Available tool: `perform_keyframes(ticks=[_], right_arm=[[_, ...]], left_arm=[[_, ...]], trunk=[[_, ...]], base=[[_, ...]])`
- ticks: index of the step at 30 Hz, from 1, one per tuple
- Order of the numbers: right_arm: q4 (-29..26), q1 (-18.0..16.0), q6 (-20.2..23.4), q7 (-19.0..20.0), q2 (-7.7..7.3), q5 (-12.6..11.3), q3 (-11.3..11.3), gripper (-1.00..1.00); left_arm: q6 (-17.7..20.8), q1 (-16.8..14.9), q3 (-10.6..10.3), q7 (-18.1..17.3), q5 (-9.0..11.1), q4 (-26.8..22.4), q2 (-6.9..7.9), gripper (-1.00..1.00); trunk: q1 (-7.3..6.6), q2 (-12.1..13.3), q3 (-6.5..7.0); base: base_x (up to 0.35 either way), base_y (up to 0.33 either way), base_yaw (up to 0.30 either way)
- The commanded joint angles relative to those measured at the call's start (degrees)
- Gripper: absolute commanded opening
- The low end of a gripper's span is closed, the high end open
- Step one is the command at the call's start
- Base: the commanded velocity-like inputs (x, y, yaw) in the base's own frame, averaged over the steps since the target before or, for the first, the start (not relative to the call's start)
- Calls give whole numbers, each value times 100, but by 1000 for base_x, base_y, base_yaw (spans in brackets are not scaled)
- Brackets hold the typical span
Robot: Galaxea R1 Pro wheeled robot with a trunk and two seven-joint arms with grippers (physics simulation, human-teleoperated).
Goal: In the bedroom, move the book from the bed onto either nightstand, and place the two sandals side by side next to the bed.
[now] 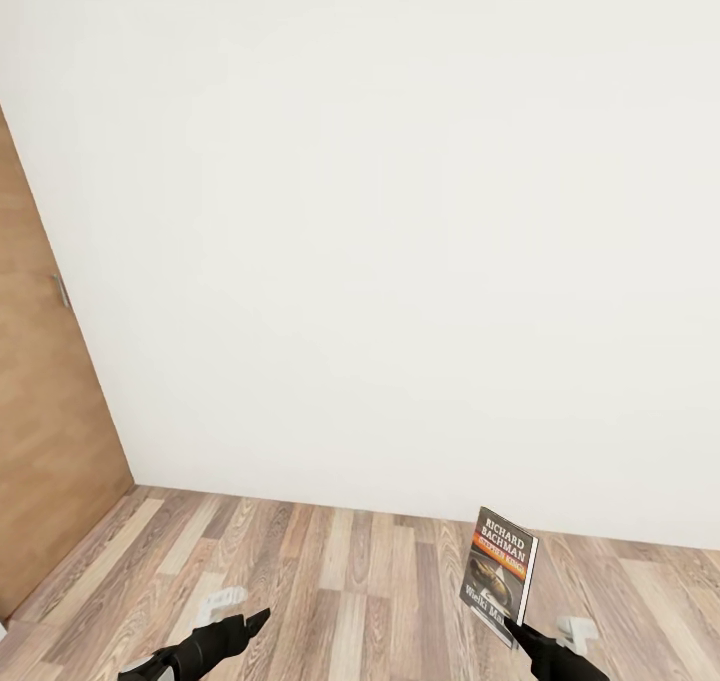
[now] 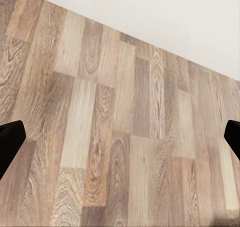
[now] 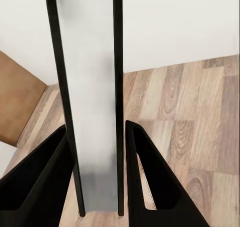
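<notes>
The robot faced a bare white wall [image 1: 400, 211] where it met the wood-plank floor [image 1: 330, 581], with a brown door [image 1: 40, 431] along the left edge of the head view. No bed, nightstand or sandals were in sight, so it appeared to be in transit inside the bedroom.

The right gripper [image 1: 522, 633] was clamped on the book [image 1: 497, 573], which stood nearly upright above the floor, its cover with the white author's name and orange band turned toward the head camera. In the right wrist view the book [image 3: 90, 102] ran edge-on between the two dark fingers [image 3: 150, 187], which pressed against its covers on either side.

The left gripper [image 1: 235, 626] hung low over the floor and carried nothing; in the left wrist view its fingertips [image 2: 10, 139] sat wide apart at the frame's edges, with only floorboards between them.

Judging by this, the book was already off the bed and in hand, but not yet set on a nightstand. Nothing showed where the two sandals lay, so that part could not be assessed and presumably remained.
</notes>
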Motion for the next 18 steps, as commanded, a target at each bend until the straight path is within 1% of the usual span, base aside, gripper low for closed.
perform_keyframes(ticks=[1,14,18], right_arm=[[21,-11,-31,25,1,-52,41,-100],[21,-12,-31,25,1,-51,41,-100],[25,-10,-31,26,1,-49,41,-100]], left_arm=[[-19,-6,9,-19,-1,8,1,100],[-20,-6,9,-19,-2,8,1,100],[-20,-6,9,-19,-2,8,1,100]], trunk=[[4,-7,-9],[4,-7,-9],[4,-7,-9]], base=[[247,-171,0],[257,-184,0],[172,-143,0]])
